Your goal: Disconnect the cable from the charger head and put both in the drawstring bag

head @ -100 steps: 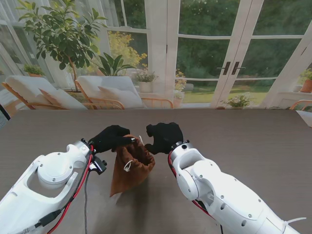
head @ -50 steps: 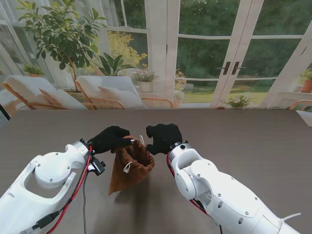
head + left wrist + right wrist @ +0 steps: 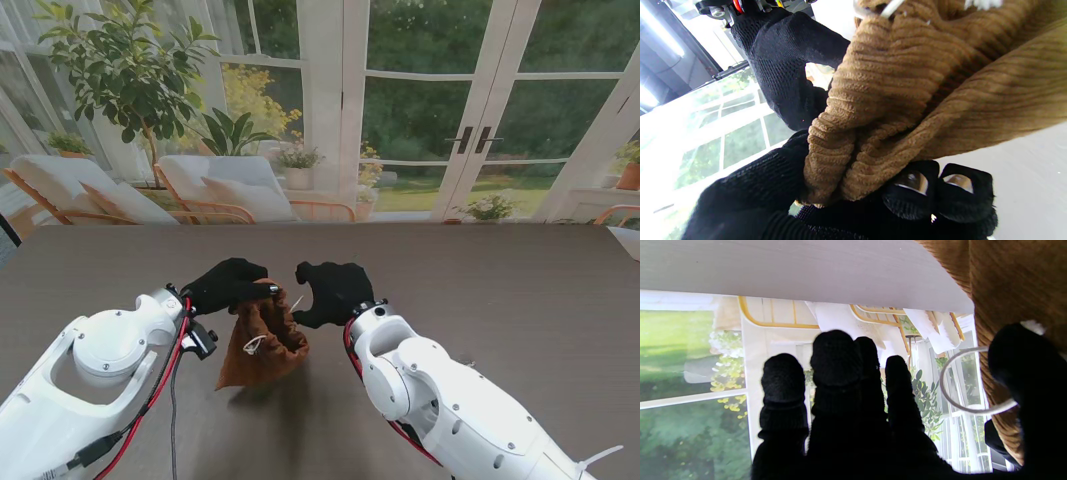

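The brown corduroy drawstring bag (image 3: pixel 262 345) hangs bunched from my left hand (image 3: pixel 228 285), which is shut on its rim; the bag's bottom hangs above the table. The left wrist view shows the ribbed cloth (image 3: pixel 907 100) pinched between thumb and fingers (image 3: pixel 933 193). My right hand (image 3: pixel 335 292) is just right of the bag's mouth, fingers spread and holding nothing. A white drawstring loop (image 3: pixel 970 383) curves beside its thumb (image 3: pixel 1023 373). Another bit of white cord (image 3: pixel 255 343) lies on the bag's front. Neither cable nor charger head is in sight.
The grey-brown table (image 3: pixel 480 300) stretches away on all sides. Glass doors and garden chairs stand beyond its far edge. My two forearms fill the near corners of the stand's view.
My right hand has moved down a little with its fingers spread. The bag's mouth is still open and the bag has swung a little to the left under my left hand.
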You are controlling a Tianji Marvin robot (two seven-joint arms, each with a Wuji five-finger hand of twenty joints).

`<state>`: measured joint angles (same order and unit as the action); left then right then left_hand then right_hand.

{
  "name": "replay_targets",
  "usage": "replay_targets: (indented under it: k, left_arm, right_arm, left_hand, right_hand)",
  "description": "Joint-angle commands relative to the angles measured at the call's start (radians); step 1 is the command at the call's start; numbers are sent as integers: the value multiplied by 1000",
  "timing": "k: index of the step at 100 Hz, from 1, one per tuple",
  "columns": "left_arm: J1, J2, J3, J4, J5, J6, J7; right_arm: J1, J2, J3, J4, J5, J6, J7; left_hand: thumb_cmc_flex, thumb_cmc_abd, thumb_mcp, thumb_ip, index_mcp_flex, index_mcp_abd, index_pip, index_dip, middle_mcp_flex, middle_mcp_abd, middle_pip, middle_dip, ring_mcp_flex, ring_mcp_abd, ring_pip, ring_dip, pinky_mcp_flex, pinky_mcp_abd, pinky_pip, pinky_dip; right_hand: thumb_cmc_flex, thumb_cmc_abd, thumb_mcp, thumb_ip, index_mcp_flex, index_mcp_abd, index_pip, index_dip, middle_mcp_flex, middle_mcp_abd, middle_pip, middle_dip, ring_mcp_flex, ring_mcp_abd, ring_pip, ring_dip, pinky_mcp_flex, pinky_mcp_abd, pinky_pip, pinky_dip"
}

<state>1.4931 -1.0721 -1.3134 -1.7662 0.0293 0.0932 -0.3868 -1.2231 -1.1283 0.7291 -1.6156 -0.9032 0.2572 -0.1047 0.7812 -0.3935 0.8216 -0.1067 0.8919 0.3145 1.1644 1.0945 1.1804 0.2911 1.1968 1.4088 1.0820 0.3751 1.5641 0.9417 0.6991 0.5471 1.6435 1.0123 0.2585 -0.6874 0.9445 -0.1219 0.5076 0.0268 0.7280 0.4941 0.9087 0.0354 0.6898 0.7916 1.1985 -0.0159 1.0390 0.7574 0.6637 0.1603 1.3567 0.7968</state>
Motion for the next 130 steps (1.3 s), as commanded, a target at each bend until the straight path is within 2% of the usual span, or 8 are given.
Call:
replay_targets:
  k: [1, 17, 39, 43, 50, 66, 91, 130]
  left_arm:
    - [2, -2, -2, -14, -3, 7, -21]
    - [4, -1, -2, -17, -4, 17, -22]
    - [6, -2, -2, -21, -4, 27, -22]
    - [6, -2, -2, -22, -5, 28, -22]
    - [7, -1, -3, -23, -4, 31, -24]
    - [10, -1, -4, -27, -2, 37, -24]
    - [14, 0, -6, -32, 2, 44, -25]
    - [16, -1, -5, -34, 3, 50, -21]
  right_arm:
    - [-11, -11, -1, 3, 13, -12, -11]
    - [-23, -15, 11, 9, 30, -61, -42]
    - [-24, -18, 15, 24, 45, -107, -60]
    - [-22, -19, 13, 28, 49, -110, -63]
    - [-20, -22, 11, 37, 58, -118, -73]
    - [-23, -26, 17, 49, 86, -151, -83]
    - [-28, -25, 28, 56, 100, -177, -82]
    - [-50, -46, 38, 82, 155, -184, -144]
  left_hand:
    - [57, 30, -1, 23, 23, 49, 23, 16, -13, -17, -2, 17, 2, -18, 73, 9, -19, -27, 15, 25]
    - [60, 31, -5, 23, 21, 49, 22, 14, -15, -18, -3, 18, 1, -18, 73, 9, -19, -27, 15, 25]
    - [63, 32, -8, 22, 19, 49, 21, 12, -16, -18, -5, 18, -1, -18, 71, 9, -19, -27, 15, 26]
    - [63, 32, -9, 21, 19, 49, 21, 11, -16, -18, -5, 18, -1, -18, 71, 9, -19, -27, 15, 26]
    - [63, 33, -11, 21, 17, 50, 19, 10, -17, -17, -6, 18, -2, -18, 70, 9, -19, -27, 14, 26]
    - [65, 33, -13, 19, 17, 49, 18, 7, -18, -17, -7, 18, -2, -17, 69, 10, -20, -27, 14, 26]
    - [68, 34, -15, 19, 18, 49, 17, 4, -19, -16, -9, 18, -2, -17, 69, 10, -20, -27, 14, 26]
    - [68, 34, -16, 17, 16, 49, 16, 2, -19, -16, -10, 18, -3, -17, 68, 10, -20, -27, 13, 27]
  right_hand:
    - [-51, -58, 34, -34, -59, 17, -13, -21, -43, 13, 7, -11, -4, -1, -2, -4, 19, 32, -15, 7]
    - [-10, -33, 45, -27, -22, -89, 4, -25, -25, 17, 16, -14, 11, -3, 5, -3, 23, 35, -16, 10]
    - [52, 23, 112, -9, 176, -220, 38, -11, 49, -2, 20, -19, 49, 4, 11, -5, 39, 42, -9, 13]
    - [69, 38, 126, -79, 197, -237, 58, -56, 66, -9, 18, -17, 58, 5, 11, -7, 43, 40, -6, 12]
    - [105, 56, 129, -145, 210, -263, 151, -132, 99, -21, 19, -18, 76, 10, 16, -7, 52, 41, 1, 10]
    - [156, 152, 102, -169, 247, -305, 262, -195, 151, -20, 20, -18, 103, 29, 27, -8, 59, 52, 13, 12]
    - [176, 243, 68, -178, 269, -294, 302, -168, 204, -31, 21, -18, 118, 37, 68, 4, 79, 51, 30, 14]
    - [200, 256, 130, -185, 289, -69, 446, -100, 391, -51, 58, -12, 121, -9, 253, 43, 201, 47, 87, -4]
